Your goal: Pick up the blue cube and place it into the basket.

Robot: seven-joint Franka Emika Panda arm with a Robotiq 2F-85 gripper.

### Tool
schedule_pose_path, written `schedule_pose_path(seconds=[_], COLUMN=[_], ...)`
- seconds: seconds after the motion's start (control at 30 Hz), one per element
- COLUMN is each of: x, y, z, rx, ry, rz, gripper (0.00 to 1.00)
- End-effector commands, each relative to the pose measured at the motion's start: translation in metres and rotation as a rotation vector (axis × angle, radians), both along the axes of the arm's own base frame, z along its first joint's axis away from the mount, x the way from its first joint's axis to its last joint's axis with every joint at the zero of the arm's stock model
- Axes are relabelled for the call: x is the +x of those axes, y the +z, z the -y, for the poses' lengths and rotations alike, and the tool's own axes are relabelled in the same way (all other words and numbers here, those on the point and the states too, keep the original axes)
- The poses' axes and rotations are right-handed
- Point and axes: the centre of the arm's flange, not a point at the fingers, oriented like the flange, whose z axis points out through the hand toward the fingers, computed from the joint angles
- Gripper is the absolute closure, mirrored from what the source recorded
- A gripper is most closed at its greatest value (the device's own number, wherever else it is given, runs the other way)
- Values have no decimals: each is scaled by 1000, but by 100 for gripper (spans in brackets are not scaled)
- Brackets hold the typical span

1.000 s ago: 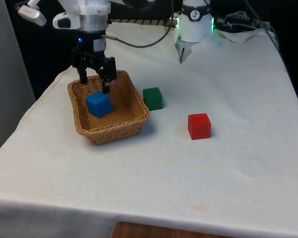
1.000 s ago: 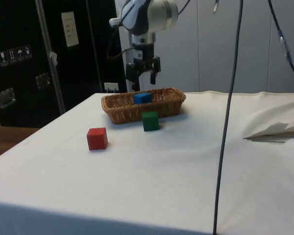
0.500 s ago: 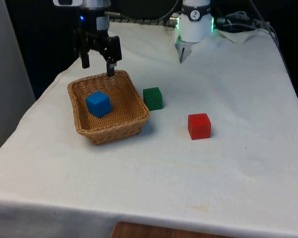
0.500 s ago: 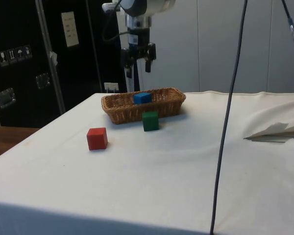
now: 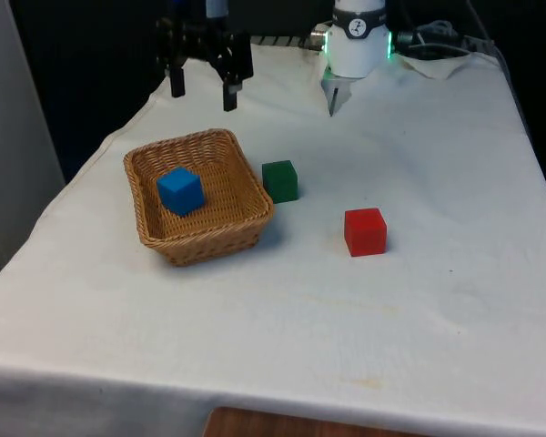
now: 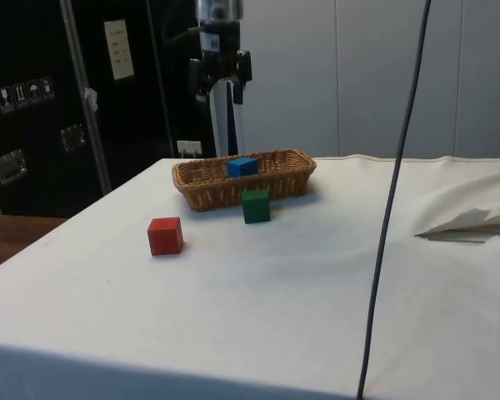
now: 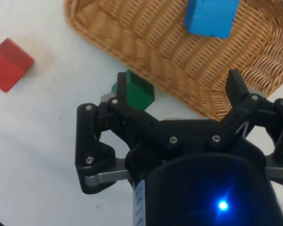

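The blue cube lies inside the wicker basket, on its woven floor; in the side view the blue cube pokes above the basket rim. My gripper hangs high above the basket's far edge, open, with nothing between its fingers. The side view puts the gripper well above the basket. In the wrist view the blue cube rests on the basket weave beyond the spread fingers.
A green cube stands just beside the basket on the front view's right. A red cube sits farther right on the cloth. The robot base stands at the far end.
The gripper has risen from just above the blue cube inside the basket to high above it, drifting toward the front view's right. The cube has stayed in the basket.
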Motion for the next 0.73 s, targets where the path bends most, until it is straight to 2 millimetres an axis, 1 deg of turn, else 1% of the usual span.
schedule_pose_path(seconds=[0.0,0.03,0.07,0.1,0.13,0.17,0.27,0.3,0.4,0.43,0.5,0.57,0.6,0.67,0.7], x=[1,1,2,2,2,2,3,4,5,5,6,6,7,7,8], y=[6,6,11,13,11,16,22,27,32,30,35,35,35,35,35], z=[-7,-7,-14,-16,-13,-19,-28,-35,-44,-41,-52,-54,-59,-63,-62], rx=[-6,-6,-5,-6,1,-6,-6,-6,-5,2,-4,-3,-3,-1,5], ry=[2,2,10,13,14,17,27,35,47,48,56,58,62,65,68], rz=[-4,-4,-4,-3,4,-1,-1,2,6,10,7,8,9,10,12], gripper=[0,0,0,0,0,0,0,0,0,0,0,0,0,0,0])
